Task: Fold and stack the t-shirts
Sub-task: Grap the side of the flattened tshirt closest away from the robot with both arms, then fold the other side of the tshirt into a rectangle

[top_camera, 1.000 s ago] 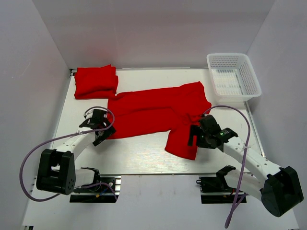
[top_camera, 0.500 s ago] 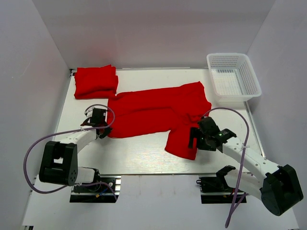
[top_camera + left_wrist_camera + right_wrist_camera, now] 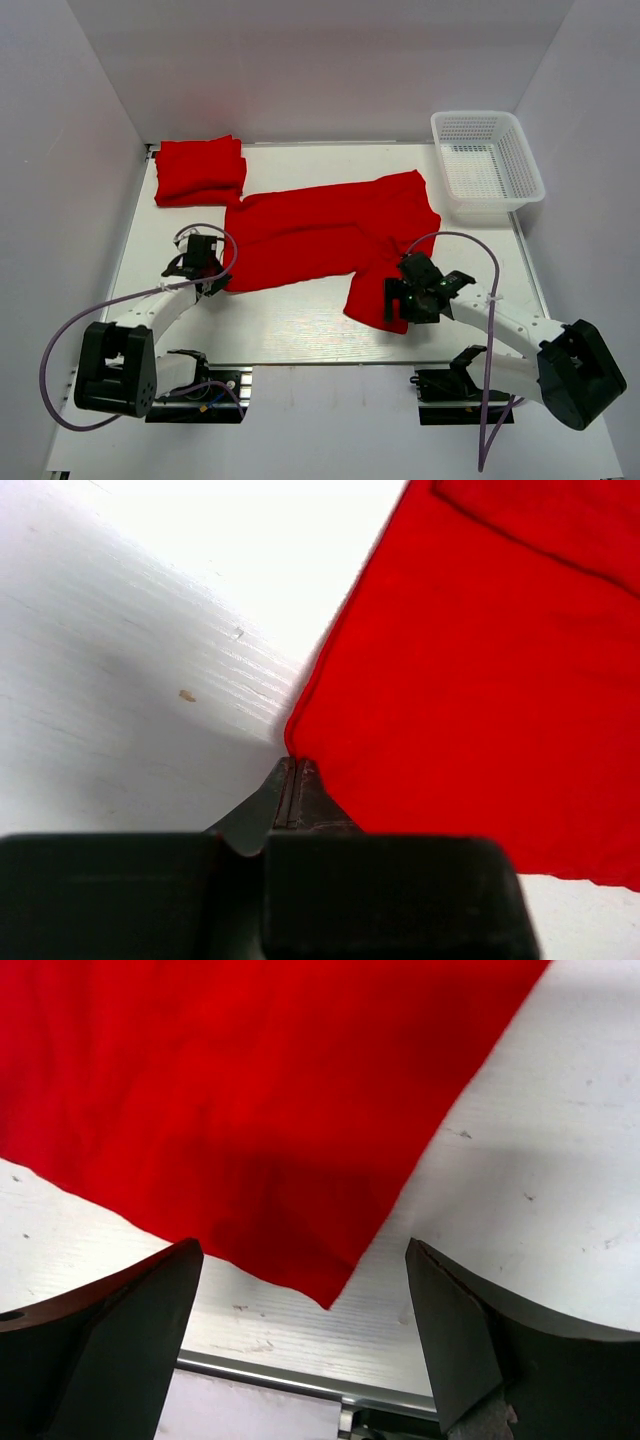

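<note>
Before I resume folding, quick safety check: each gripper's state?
Left gripper: shut on a corner of the spread bright red cloth t-shirt.
Right gripper: open over another corner, holding nothing.

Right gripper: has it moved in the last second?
Yes. The right gripper slid left and down the top view, away from the white basket, with jaws open over the spread t-shirt's corner.

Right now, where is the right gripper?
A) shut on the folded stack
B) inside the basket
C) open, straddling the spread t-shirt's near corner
C: the right gripper has its fingers wide apart, with a corner of the spread t-shirt lying between them.
</note>
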`<action>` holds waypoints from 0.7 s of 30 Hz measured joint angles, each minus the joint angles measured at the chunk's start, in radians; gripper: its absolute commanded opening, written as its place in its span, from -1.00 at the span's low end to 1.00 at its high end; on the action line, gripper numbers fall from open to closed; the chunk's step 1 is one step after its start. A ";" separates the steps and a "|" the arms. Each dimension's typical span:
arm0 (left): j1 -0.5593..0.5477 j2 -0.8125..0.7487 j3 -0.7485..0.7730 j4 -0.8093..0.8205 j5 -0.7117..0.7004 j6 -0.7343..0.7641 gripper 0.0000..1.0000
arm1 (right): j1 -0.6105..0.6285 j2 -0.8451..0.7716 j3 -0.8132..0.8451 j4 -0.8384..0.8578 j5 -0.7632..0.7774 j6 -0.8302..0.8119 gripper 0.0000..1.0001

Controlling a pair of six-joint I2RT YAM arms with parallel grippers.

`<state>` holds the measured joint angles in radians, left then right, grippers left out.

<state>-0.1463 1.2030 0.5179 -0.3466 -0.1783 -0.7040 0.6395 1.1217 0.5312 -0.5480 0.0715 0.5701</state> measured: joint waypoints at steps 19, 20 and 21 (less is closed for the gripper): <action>0.000 -0.122 0.028 -0.179 -0.024 -0.019 -1.00 | 0.029 -0.087 -0.031 -0.058 -0.013 0.109 -1.00; -0.001 -0.141 0.034 -0.209 -0.024 -0.027 -1.00 | 0.029 -0.123 -0.030 -0.092 -0.023 0.109 -1.00; -0.003 -0.159 0.040 -0.245 -0.024 -0.037 -1.00 | 0.030 -0.154 -0.029 -0.116 -0.036 0.110 -1.00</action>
<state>-0.1497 1.0435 0.5575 -0.5915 -0.2024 -0.7414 0.6693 0.9676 0.5018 -0.6640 0.0353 0.6804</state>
